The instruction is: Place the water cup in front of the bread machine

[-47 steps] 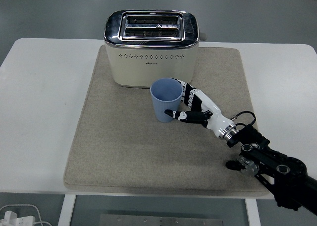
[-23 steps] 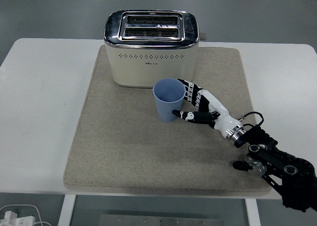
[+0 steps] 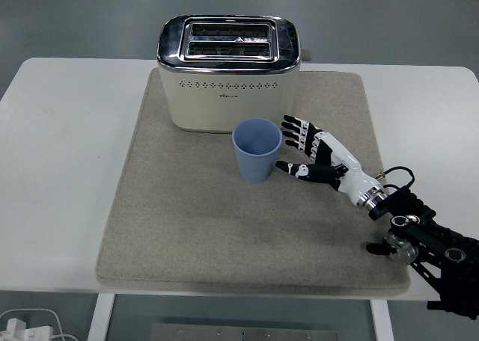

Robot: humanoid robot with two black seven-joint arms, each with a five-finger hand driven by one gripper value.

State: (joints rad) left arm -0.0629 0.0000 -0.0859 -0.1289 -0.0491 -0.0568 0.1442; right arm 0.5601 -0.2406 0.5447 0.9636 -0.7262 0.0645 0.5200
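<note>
On the white worktop [image 3: 67, 169] there's a big beige mat [image 3: 187, 229] covering most of the middle, and everything that matters sits on it. Toaster [image 3: 229, 72] is at the back of the mat, cream body with a chrome top, two slots facing up. Right in front of it, a bit right of its center, the blue cup [image 3: 257, 149] stands upright on the mat, empty as far as I can see, close to the toaster's front but not touching it.

The right arm [image 3: 434, 247] comes in from the lower right corner, and the right hand [image 3: 318, 152] is just right of the cup. Main change from the earlier frames: a second ago the fingers [image 3: 293, 131] were wrapped around the cup, half a second ago still around it, and now they've let go. They're spread out and relaxed, holding nothing, with a small gap between them and the cup's side. The thumb points toward the cup's base, very near it; can't quite tell if the tip brushes it. The whole arm has slid back toward the right edge too. The cup itself barely moved, maybe nudged slightly right.

Other stuff: a bit of white cable and plug [image 3: 22, 326] shows below the worktop's near edge at bottom left. Nothing blocks the cup or toaster.
</note>
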